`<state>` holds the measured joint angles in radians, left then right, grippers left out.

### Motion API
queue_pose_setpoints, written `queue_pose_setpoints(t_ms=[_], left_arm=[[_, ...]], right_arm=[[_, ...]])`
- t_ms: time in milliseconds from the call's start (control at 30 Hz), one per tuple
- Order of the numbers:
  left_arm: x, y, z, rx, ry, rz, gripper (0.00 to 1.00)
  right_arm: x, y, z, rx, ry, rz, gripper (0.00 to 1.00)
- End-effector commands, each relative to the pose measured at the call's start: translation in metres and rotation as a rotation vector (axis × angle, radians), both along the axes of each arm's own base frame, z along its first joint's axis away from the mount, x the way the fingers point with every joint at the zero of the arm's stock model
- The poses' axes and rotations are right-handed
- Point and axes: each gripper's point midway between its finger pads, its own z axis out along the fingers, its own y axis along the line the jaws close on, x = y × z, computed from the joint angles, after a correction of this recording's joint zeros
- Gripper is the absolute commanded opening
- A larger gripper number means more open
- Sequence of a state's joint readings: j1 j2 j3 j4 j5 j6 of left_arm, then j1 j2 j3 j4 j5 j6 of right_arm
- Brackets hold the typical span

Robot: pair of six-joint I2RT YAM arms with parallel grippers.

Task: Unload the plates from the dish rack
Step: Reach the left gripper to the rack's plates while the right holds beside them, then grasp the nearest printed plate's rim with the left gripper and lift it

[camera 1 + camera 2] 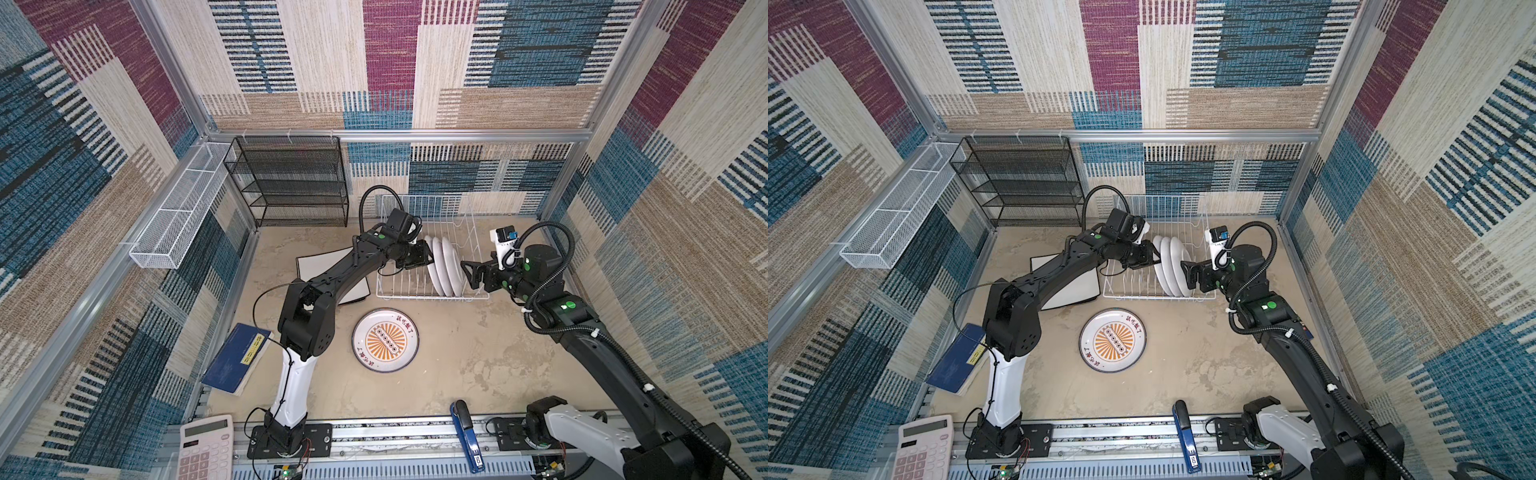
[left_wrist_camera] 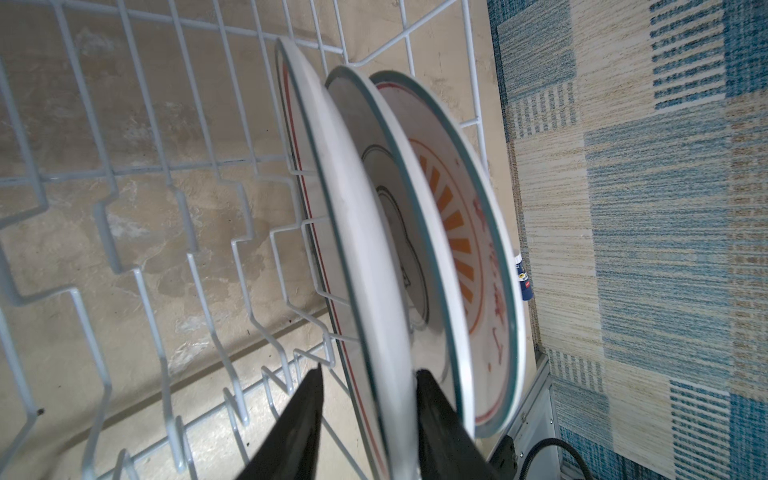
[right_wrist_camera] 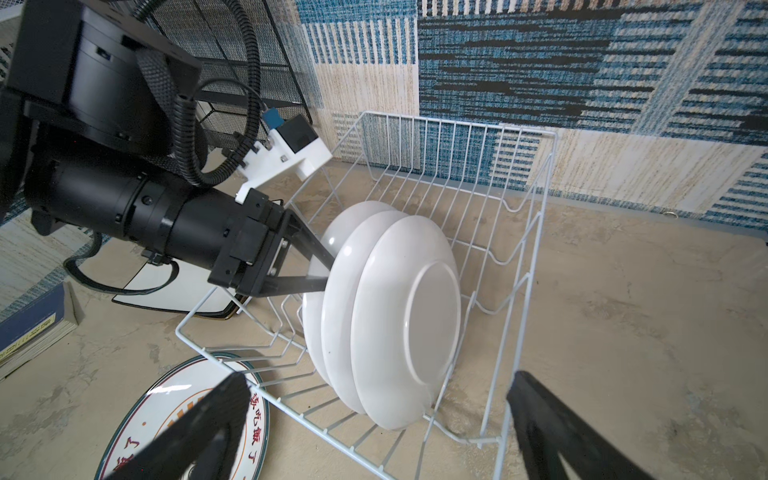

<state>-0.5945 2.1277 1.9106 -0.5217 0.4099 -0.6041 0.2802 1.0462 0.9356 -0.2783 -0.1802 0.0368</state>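
L gripper straddles rim of nearest plate in rack, one finger per face. Gap shows on one side, so not clamped yet. Plate stands on edge, running straight ahead betw. fingers; way out looks like up. R gripper is wide open and empty, just beside far plate.

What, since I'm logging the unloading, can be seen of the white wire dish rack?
The dish rack is white coated-looking wire: rectangular, flared sides, a row of upright tines. It sits flat on the table, right of the black mesh shelf. Three round plates stand on edge at its right end; other slots are bare. The left gripper straddles the leftmost plate; the open right gripper hovers at that end.
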Motion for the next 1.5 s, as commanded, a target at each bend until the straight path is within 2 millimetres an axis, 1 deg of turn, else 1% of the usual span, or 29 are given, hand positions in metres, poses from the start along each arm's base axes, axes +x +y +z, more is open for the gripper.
queue_pose_setpoints(t_ms=[0, 167, 433, 567, 733, 900, 1167, 1300, 1467], left_arm=[[0.006, -0.002, -0.004, -0.005, 0.000, 0.049, 0.37], [0.003, -0.012, -0.006, -0.060, 0.015, 0.054, 0.32], [-0.001, -0.012, -0.009, -0.076, 0.030, 0.093, 0.23], [-0.002, -0.015, -0.009, -0.084, 0.034, 0.105, 0.14], [-0.001, -0.016, -0.005, -0.105, 0.025, 0.115, 0.10], [-0.002, -0.020, 0.003, -0.134, 0.034, 0.110, 0.00], [-0.005, -0.021, 0.029, -0.180, -0.009, 0.088, 0.00], [-0.007, -0.020, 0.038, -0.181, -0.026, 0.076, 0.00], [-0.008, -0.011, 0.047, -0.190, -0.048, 0.085, 0.00]], right_arm=[[0.005, 0.002, 0.006, 0.010, -0.026, 0.000, 0.99], [0.006, 0.002, 0.006, 0.009, -0.026, -0.001, 0.99], [0.007, 0.001, 0.007, 0.008, -0.028, -0.004, 0.99], [0.010, -0.002, 0.005, -0.020, -0.027, -0.019, 0.99], [0.012, -0.002, 0.011, -0.027, -0.040, -0.018, 0.99], [0.014, 0.001, 0.009, -0.020, -0.034, -0.007, 0.99], [0.015, 0.002, 0.009, -0.013, -0.036, -0.004, 0.99], [0.016, 0.002, 0.010, -0.006, -0.038, -0.005, 0.99], [0.016, 0.003, 0.015, 0.000, -0.043, -0.003, 0.99]])
